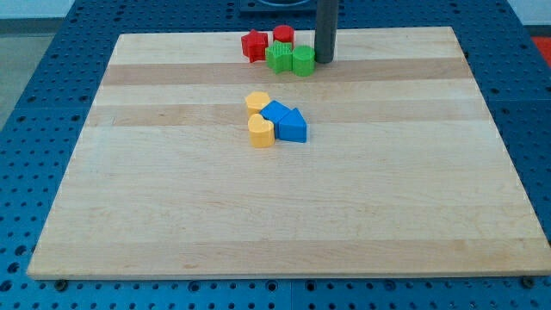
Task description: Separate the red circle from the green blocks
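At the view's top, my tip [325, 59] — bare rod, holding nothing — stands just right of the green blocks [291, 59], red circle [283, 35] behind.

the rod [326, 26] is running off the frame at 12 o'clock; the red circle [283, 35] is sitting half hidden behind the green blocks [290, 59] (the left one is a star, the right one a cylinder).

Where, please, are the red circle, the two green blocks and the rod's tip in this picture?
red circle [283, 35]: camera view, on its top face.
left green block [279, 58]: camera view, on its top face.
right green block [303, 60]: camera view, on its top face.
my tip [325, 59]: camera view, the rod's very end, right of the green blocks.
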You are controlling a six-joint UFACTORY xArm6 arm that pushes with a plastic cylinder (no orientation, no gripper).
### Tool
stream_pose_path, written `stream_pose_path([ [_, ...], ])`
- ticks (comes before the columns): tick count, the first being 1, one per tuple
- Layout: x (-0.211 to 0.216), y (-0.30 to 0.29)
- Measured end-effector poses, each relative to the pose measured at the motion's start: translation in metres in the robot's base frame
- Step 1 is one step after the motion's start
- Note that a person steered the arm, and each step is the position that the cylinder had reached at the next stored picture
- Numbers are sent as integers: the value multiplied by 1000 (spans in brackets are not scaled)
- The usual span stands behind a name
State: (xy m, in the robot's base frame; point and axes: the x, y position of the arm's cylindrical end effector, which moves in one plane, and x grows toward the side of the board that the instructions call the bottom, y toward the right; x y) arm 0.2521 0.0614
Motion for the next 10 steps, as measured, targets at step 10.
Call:
stream_pose_path([
  [10, -17, -64],
])
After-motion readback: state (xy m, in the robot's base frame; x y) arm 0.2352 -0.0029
